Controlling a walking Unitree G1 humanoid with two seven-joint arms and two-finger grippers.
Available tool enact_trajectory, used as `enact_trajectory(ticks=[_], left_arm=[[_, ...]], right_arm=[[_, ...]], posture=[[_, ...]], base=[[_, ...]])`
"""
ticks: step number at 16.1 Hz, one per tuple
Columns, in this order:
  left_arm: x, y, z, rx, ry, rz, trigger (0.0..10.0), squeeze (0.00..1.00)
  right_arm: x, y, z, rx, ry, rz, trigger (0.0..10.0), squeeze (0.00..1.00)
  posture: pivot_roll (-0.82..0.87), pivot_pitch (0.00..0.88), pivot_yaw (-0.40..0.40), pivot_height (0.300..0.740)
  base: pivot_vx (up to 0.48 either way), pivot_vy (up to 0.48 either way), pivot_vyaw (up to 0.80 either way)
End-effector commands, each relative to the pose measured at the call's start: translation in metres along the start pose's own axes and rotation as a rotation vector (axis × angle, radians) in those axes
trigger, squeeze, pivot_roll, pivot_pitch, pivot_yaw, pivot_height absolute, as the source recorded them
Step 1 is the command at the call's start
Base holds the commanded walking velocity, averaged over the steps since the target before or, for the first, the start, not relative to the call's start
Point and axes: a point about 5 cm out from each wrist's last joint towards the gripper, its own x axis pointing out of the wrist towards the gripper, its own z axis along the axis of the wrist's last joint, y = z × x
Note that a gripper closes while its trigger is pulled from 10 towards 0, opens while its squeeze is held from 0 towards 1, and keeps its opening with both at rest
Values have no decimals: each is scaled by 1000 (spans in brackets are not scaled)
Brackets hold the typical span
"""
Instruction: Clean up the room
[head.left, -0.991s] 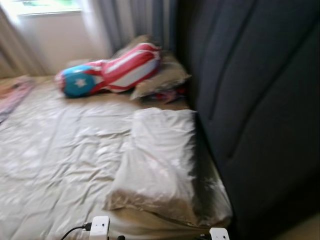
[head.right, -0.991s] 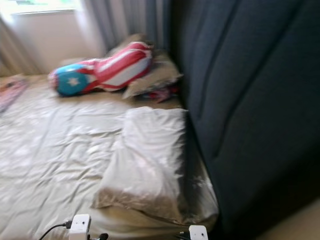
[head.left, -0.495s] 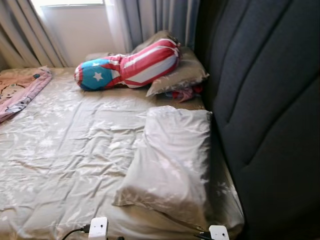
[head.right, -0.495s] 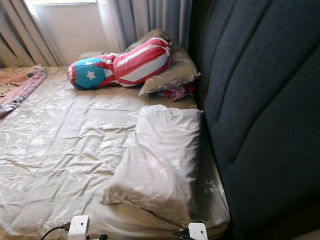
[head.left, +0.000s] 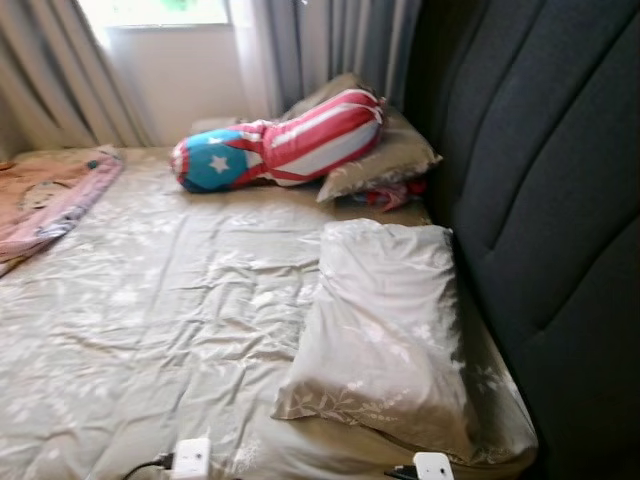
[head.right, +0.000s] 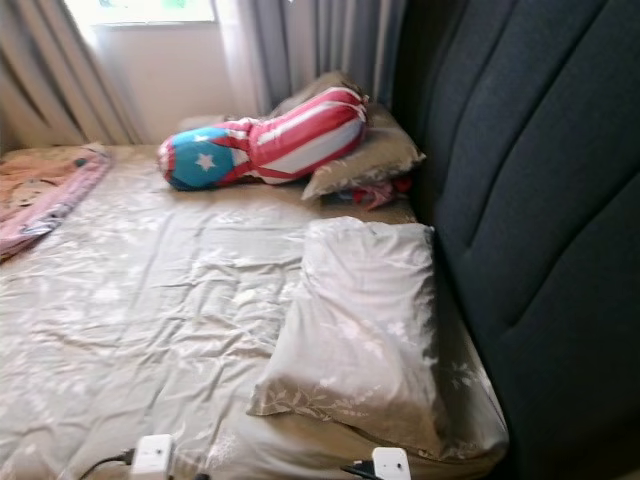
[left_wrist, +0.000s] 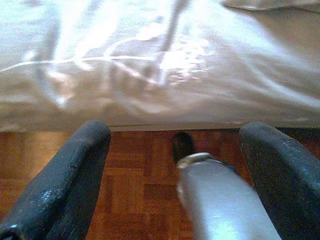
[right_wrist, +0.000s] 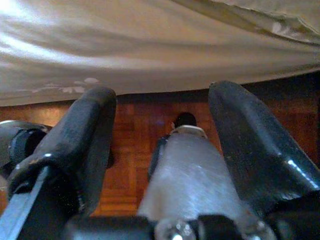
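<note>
- A bed (head.left: 150, 330) with a wrinkled beige sheet stood against a dark padded headboard (head.left: 540, 180).
- A beige pillow (head.left: 385, 330) lay flat beside the headboard.
- A stars-and-stripes bolster (head.left: 280, 150) rested on another pillow (head.left: 385, 160) near the curtains (head.left: 330, 45).
- A pink blanket (head.left: 50, 200) lay at the bed's far edge.
- The left gripper (left_wrist: 175, 165) and right gripper (right_wrist: 162, 135) hung with fingers apart, empty, over the parquet floor (left_wrist: 140, 180) beside the bed.

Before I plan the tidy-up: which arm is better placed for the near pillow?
Right, probably. The grey pillow lies on the robot's right side of the bed, by the headboard. Both tools hang open below the mattress edge.
</note>
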Motion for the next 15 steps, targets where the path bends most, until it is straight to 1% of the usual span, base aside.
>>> enact_trajectory(ticks=[1, 15], left_arm=[[0, 0, 0, 0, 0, -3, 10000, 0], [0, 0, -1, 4, 7, 1, 10000, 0]], right_arm=[[0, -1, 1, 4, -2, -6, 10000, 0], [0, -1, 1, 13, -6, -20, 10000, 0]], posture=[[-65, 0, 9, 740], [-63, 0, 10, 740]], base=[[0, 0, 0], [0, 0, 0]])
